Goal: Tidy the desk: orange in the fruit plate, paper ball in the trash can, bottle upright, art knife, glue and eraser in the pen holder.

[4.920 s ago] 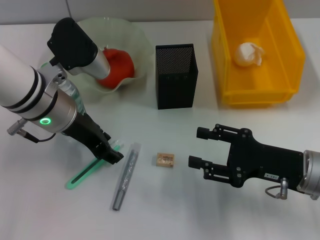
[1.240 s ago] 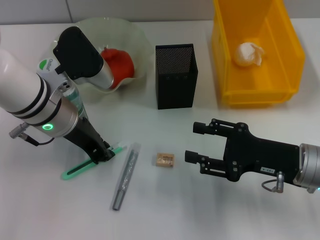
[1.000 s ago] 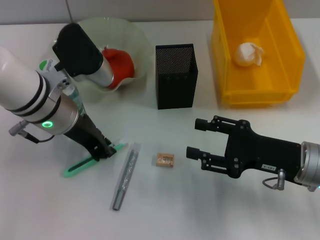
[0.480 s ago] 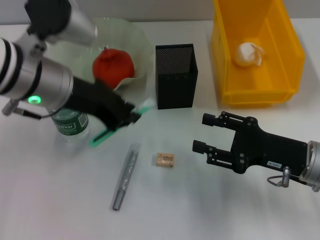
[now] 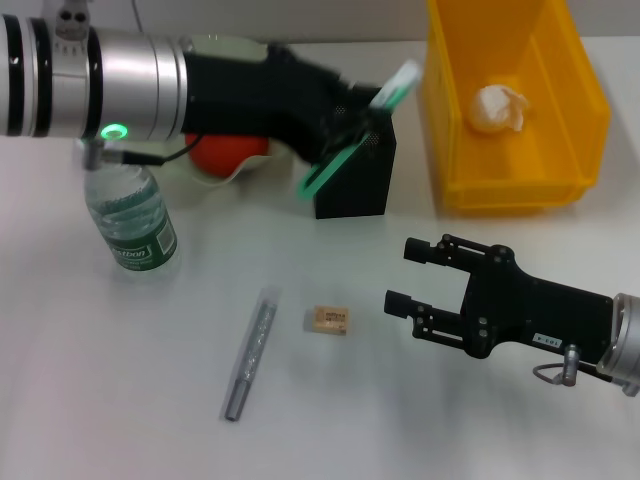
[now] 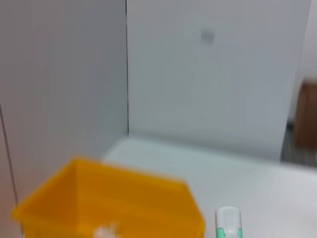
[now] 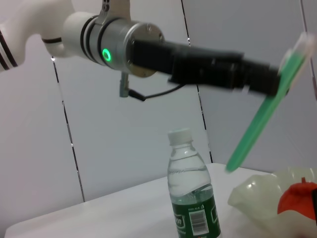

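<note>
The left gripper is gripping the green art knife, tilted over the pen holder. The orange is sitting in the fruit plate, paper ball in the trash can, bottle upright. Glue stick and eraser are lying on the desk; the right gripper is hovering open near the eraser
</note>
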